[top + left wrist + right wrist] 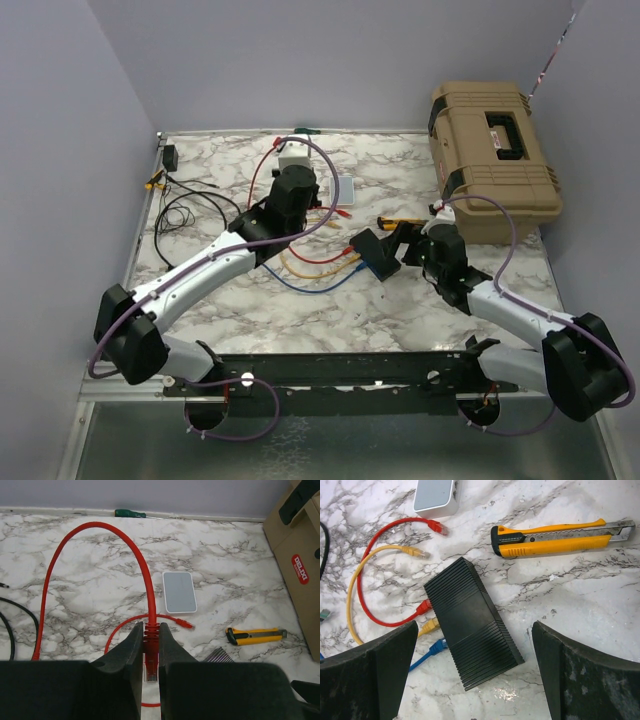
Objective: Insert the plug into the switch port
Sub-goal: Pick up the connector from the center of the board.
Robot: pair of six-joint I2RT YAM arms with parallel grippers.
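My left gripper (150,630) is shut on the red plug (150,665), which sits upright between the fingers, its boot at the fingertips. Its red cable (95,526) arches away to the left. In the top view this gripper (300,192) hovers left of the switch (375,252). The switch (470,622) is a flat black ribbed box lying on the marble. Red, yellow and blue plugs sit in its left edge. My right gripper (474,630) hangs above it, open wide, with one finger on each side and nothing held.
A yellow utility knife (555,535) lies just beyond the switch. A small grey-white box (179,592) is near loose red (436,526) and yellow (417,553) cable ends. A tan toolbox (493,160) stands at the back right, black cables (185,210) and an adapter (170,157) at the left.
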